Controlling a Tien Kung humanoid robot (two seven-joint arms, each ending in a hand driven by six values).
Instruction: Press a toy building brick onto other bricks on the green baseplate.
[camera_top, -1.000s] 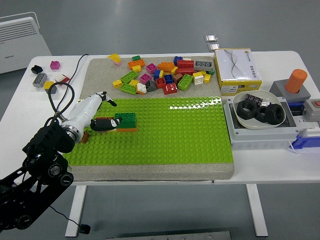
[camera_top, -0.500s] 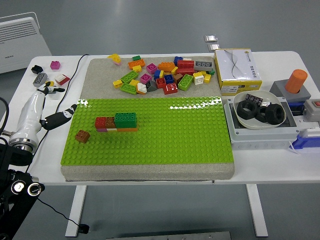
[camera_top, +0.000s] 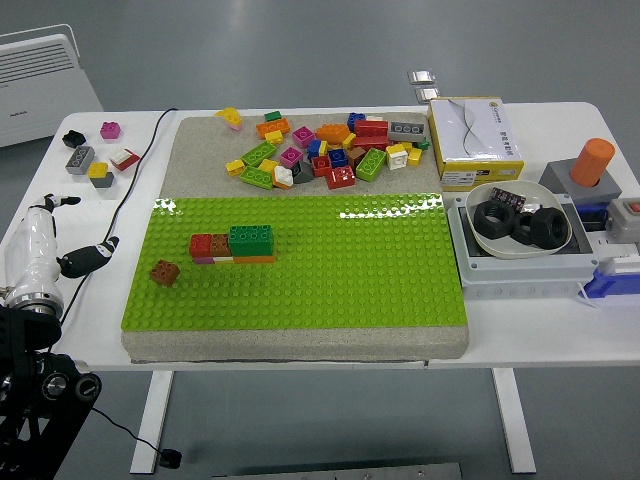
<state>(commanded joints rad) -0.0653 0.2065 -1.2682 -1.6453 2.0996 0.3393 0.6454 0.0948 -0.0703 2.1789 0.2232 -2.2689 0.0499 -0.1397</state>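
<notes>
Bricks seated, left hand pulls clear

Bricks (camera_top: 232, 245), red, brown and green, sit joined on the green baseplate (camera_top: 330, 270), left of centre. Left hand (camera_top: 45, 250) has withdrawn to the bench (camera_top: 540, 340) edge, fingers loosely spread and empty, so pressing looks finished; a stray brown brick (camera_top: 165, 271) remains

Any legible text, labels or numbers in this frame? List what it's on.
None legible.
Yellow-and-white cardboard box: small print on the top and front edge, too blurred to read.
White heater: faint mark on the front, unreadable.
Small black tag in the white bowl: print too small.
</notes>
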